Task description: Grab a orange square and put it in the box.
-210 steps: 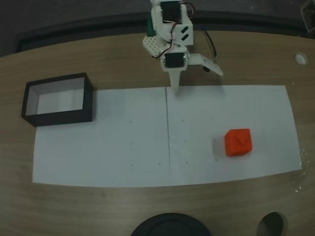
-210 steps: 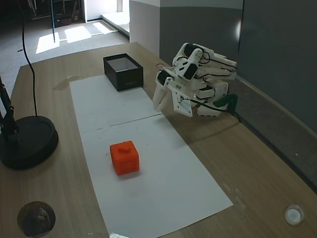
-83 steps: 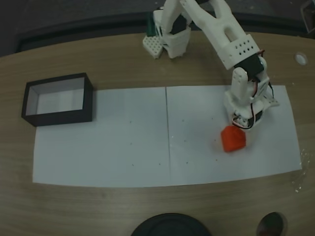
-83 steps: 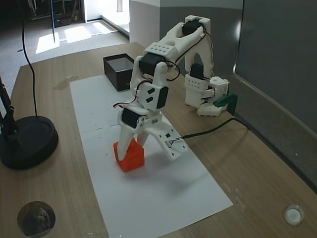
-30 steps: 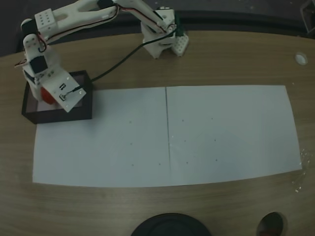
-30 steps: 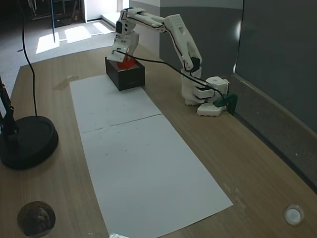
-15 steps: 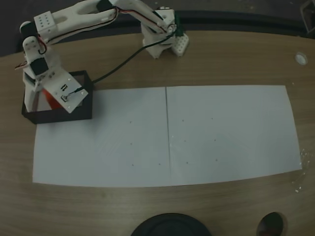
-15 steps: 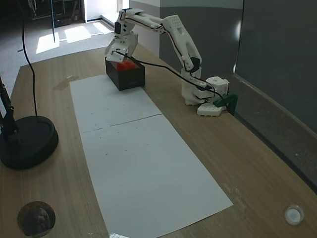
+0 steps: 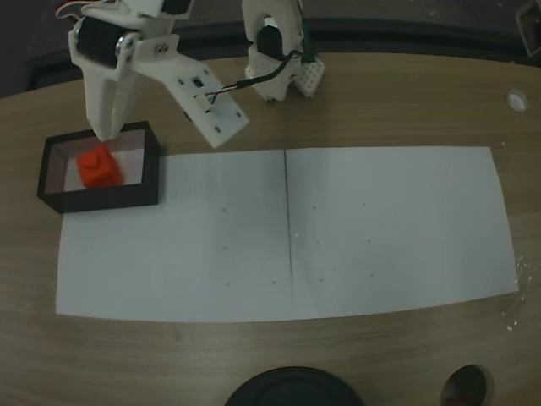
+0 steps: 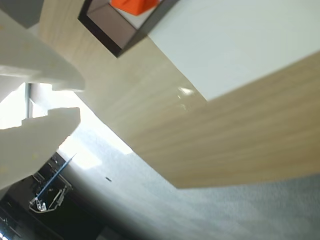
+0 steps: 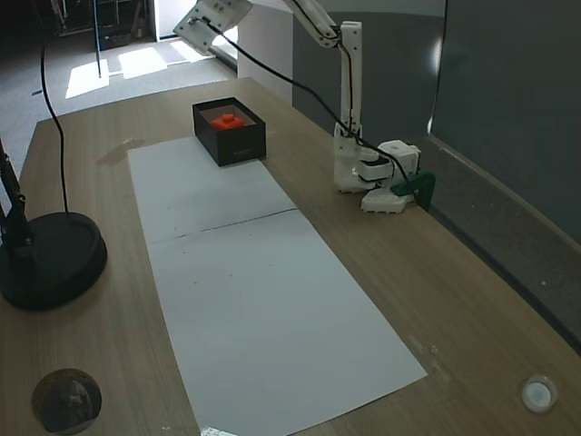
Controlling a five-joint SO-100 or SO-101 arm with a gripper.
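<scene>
Since 0.5 s ago the end effector [image 9: 161,135] has lifted up out of the box [image 9: 142,193] and hangs high above it, jaws almost shut, holding nothing; cube [image 9: 100,166] left behind inside the box, sitting on the pale floor toward the left end in a fixed view. Wrist view: two white fingers [image 10: 35,65] at left edge w/ a narrow gap between them, box corner and cube [image 10: 134,5] at the top. Box stands on the wood surface [image 9: 406,101], its right end touching the left edge of a white paper sheet [image 9: 380,228]. Arm base [image 11: 377,177] at the surface's back edge, near a grey wall. Black round stand base [image 11: 50,259] w/ a pole at the surface's near side. Beyond the surface, a grey floor w/ sunlit patches [image 11: 136,62].
</scene>
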